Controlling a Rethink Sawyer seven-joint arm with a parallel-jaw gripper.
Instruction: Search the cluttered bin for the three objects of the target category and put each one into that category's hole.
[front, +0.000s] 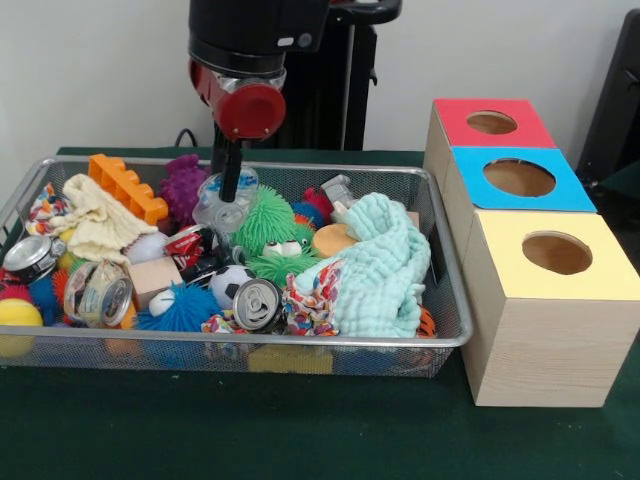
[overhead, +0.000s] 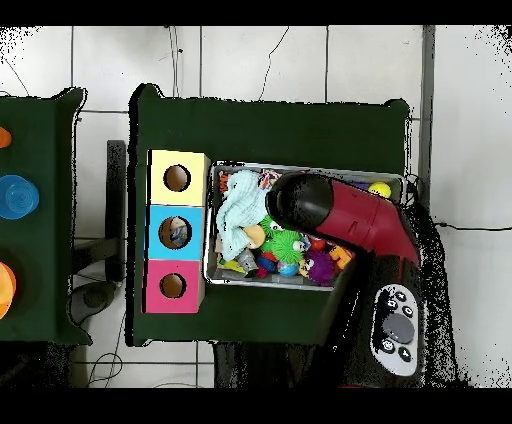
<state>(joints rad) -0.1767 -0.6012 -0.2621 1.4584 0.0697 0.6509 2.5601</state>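
The wire mesh bin (front: 250, 342) is full of toys, cloths and cans; it also shows in the overhead view (overhead: 212, 262). My gripper (front: 229, 188) reaches down into the bin's back middle. Its tip is right at a see-through plastic bottle (front: 212, 212) with blue on it, which stands among the toys. I cannot tell if the bottle is gripped. A grey toy-like thing (front: 338, 188) lies further right at the back. The red-topped box's hole (front: 491, 122) is the farthest of the three; it also shows overhead (overhead: 173, 286). Overhead, the arm (overhead: 310, 205) hides the gripper's fingers.
Silver cans lie at the bin's front (front: 258, 303) and left (front: 30, 256). A green spiky ball (front: 268, 222), a mint cloth (front: 385, 265) and an orange block (front: 125, 185) surround the gripper. The blue-topped box (front: 520, 178) and the yellow-topped box (front: 555, 255) stand right of the bin.
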